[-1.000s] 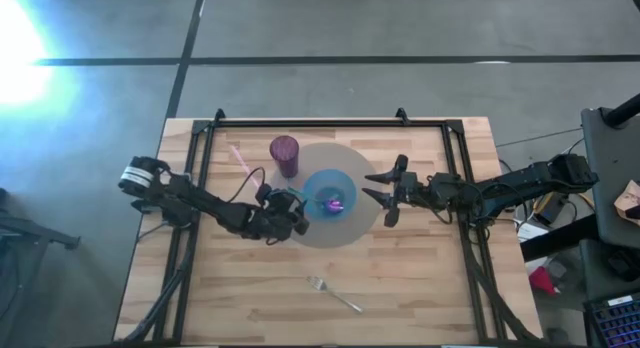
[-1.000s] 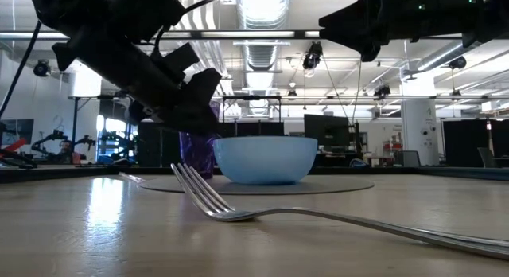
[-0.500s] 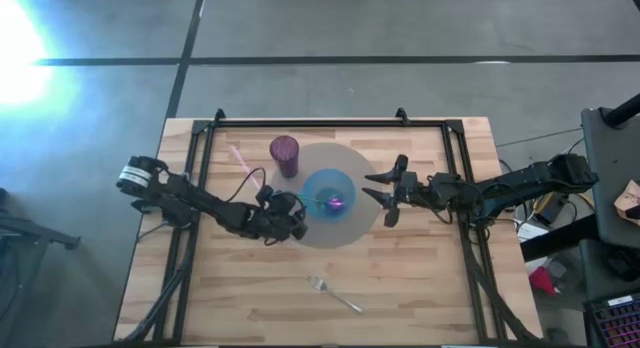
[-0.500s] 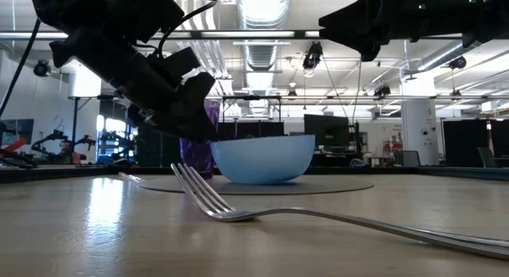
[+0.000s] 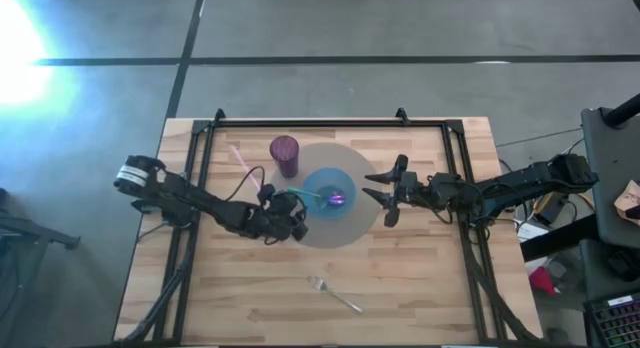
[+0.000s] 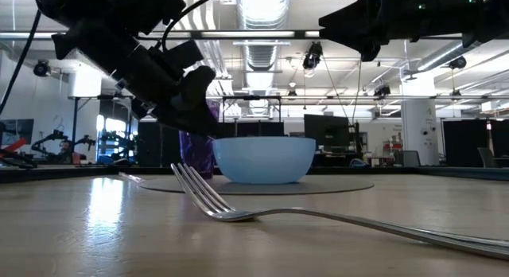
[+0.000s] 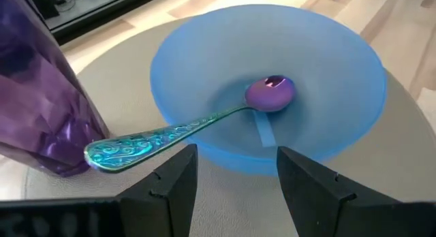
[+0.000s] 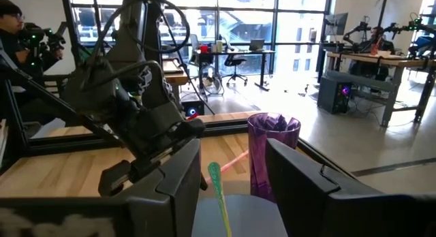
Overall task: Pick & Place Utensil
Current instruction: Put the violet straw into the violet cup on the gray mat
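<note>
An iridescent spoon (image 7: 204, 122) lies in the blue bowl (image 5: 328, 192). Its purple head (image 7: 270, 92) rests on the bowl's bottom, and its teal handle (image 7: 129, 146) leans over the rim toward the table's left. My left gripper (image 7: 235, 189) stands open just left of the bowl, both fingers to one side of the handle's end and clear of it. My right gripper (image 5: 384, 194) hangs open to the right of the bowl, level and above the table. A silver fork (image 5: 335, 294) lies flat on the wood near the table's front edge.
The bowl sits on a round grey mat (image 5: 330, 233). A purple cup (image 5: 285, 155) stands at the mat's far left, close to the spoon's handle. A pink straw (image 5: 238, 156) lies left of the cup. Bare wood stretches around the fork (image 6: 238, 209).
My left gripper has rolled about its own pointing line and tipped up a little, staying open beside the bowl. The spoon stays in the bowl.
</note>
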